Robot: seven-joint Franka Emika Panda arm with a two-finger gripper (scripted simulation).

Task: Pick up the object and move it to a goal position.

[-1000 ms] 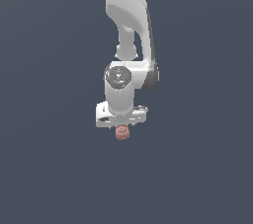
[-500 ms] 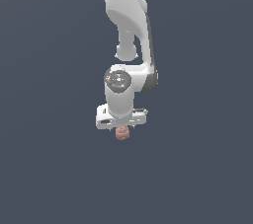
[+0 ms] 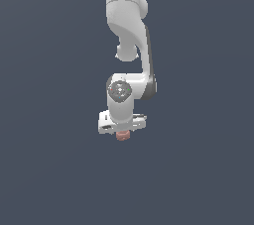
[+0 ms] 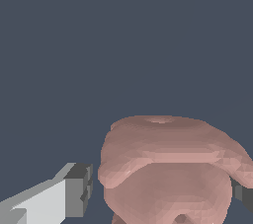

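Observation:
The object [image 3: 122, 136] is a small reddish-pink ridged lump, seen in the exterior view directly under the white gripper [image 3: 122, 131], with only its lower part showing below the hand. In the wrist view the object [image 4: 168, 168] fills the space between the two fingers. One grey-tipped finger [image 4: 74, 191] stands beside it with a narrow gap. The other finger [image 4: 244, 196] shows only at the picture's edge, close against the lump. The jaws are open around the object.
A plain dark grey-blue surface [image 3: 49, 169] lies all around. The white arm [image 3: 130, 26] rises straight above the gripper. No goal marker shows.
The arm and gripper have come down a little, and the hand now covers more of the object. The object has hardly shifted.

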